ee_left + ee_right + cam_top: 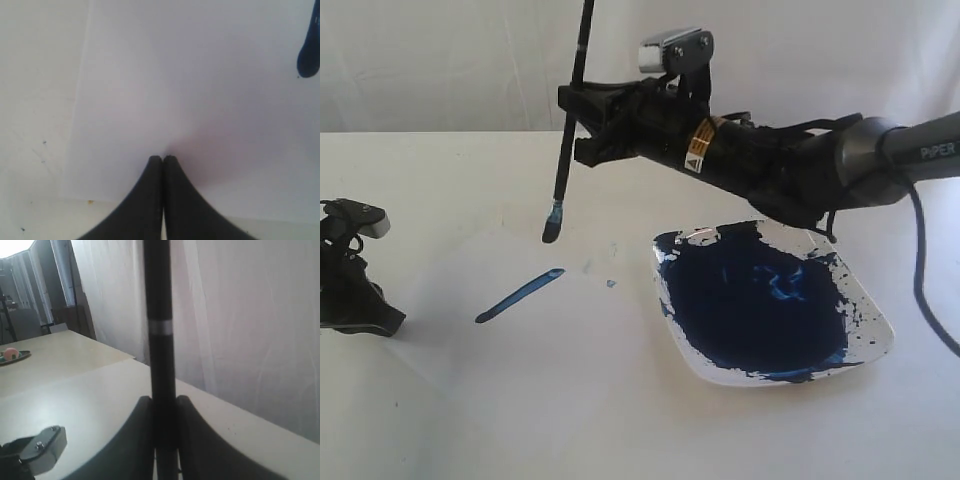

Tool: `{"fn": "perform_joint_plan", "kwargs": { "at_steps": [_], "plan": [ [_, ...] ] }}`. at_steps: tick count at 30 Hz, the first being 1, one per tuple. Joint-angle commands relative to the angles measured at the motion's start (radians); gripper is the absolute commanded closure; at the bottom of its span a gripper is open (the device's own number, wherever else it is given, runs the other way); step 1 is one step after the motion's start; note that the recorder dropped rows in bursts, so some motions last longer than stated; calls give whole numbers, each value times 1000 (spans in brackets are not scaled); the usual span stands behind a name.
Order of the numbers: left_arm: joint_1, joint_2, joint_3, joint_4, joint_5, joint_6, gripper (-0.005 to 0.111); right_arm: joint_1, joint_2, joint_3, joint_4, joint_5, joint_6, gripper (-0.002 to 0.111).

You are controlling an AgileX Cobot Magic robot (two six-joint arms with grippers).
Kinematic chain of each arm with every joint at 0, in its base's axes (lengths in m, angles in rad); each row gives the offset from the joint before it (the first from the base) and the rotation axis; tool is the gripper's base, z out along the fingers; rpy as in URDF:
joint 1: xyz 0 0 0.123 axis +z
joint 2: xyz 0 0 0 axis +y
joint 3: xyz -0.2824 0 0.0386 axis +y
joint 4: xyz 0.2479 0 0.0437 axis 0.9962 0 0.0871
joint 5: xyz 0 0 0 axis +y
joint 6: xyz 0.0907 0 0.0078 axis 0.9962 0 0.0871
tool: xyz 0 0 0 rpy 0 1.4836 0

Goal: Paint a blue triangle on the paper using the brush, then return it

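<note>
Brush poised over the paper, with one stroke laid so far.
On the worktop (420, 170), the paper (550, 370) lies left of the paint dish (876, 335). The right fingers (586, 122) clamp the brush (567, 150) near-upright, its tip hanging just above and right of the blue triangle's (520, 295) only side. The left fingers (163, 161) are pressed together at the paper's edge, which only the left wrist view shows.

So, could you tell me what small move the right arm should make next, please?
Probably lower the brush so its tip meets the paper beside the single blue stroke; the right tool holds it lifted, and only one side is painted.
</note>
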Motion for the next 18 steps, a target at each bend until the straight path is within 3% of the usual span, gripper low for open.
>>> {"fn": "perform_joint_plan", "kwargs": {
  "at_steps": [1,12,16,18],
  "plan": [
    [0,9,3,7,43,-4,107,-2,-82,21,-10,1,11,108],
    [0,9,3,7,45,-4,107,125,-220,93,8,250,75,108],
    [0,9,3,7,43,-4,107,220,-234,95,230,376,-103,108],
    [0,9,3,7,43,-4,107,271,-234,95,456,416,-276,108]
  ]
}}
